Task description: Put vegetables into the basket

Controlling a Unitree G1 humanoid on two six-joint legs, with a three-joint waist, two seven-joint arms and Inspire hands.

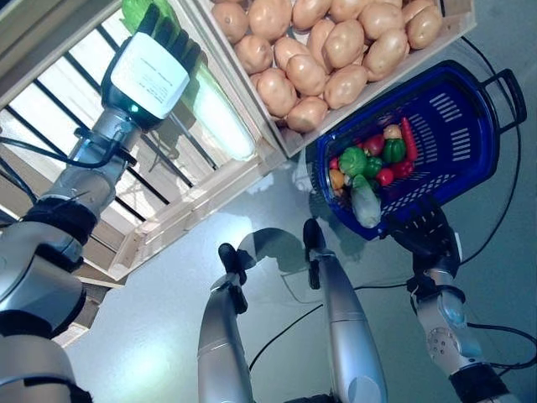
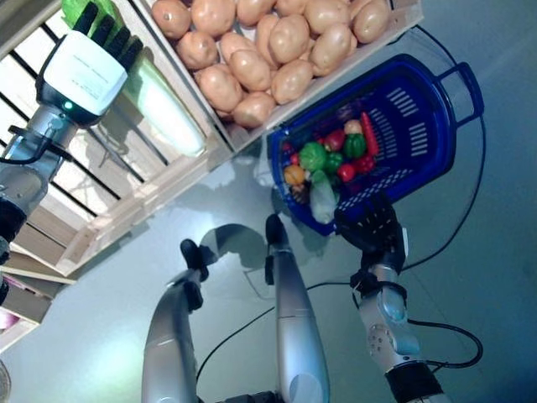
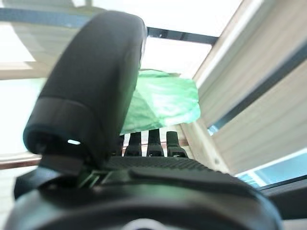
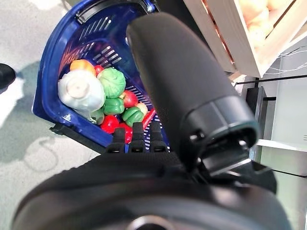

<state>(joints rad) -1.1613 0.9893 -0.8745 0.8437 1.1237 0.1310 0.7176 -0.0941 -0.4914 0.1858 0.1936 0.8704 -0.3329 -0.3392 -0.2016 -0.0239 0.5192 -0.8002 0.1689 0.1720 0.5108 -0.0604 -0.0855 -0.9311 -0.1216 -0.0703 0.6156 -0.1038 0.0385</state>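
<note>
The blue basket [image 1: 457,143] stands on the floor beside the wooden stand. In it lie green peppers [image 1: 352,159], a red chili [image 1: 409,138], small red and orange vegetables and a pale cabbage [image 1: 365,206]. My left hand [image 1: 155,63] is up in a crate at the far left, fingers straight over the leafy end of a long pale green vegetable [image 1: 214,109]. Its green leaf [image 3: 163,103] shows just past the fingers in the left wrist view. My right hand [image 1: 424,231] is open beside the basket's near rim, and the basket [image 4: 86,33] shows past it in the right wrist view.
The wooden stand [image 1: 210,201] with slatted crates runs across the upper left, and its corner reaches close to the basket. Grey floor [image 1: 168,336] lies below the stand and to the right of the basket.
</note>
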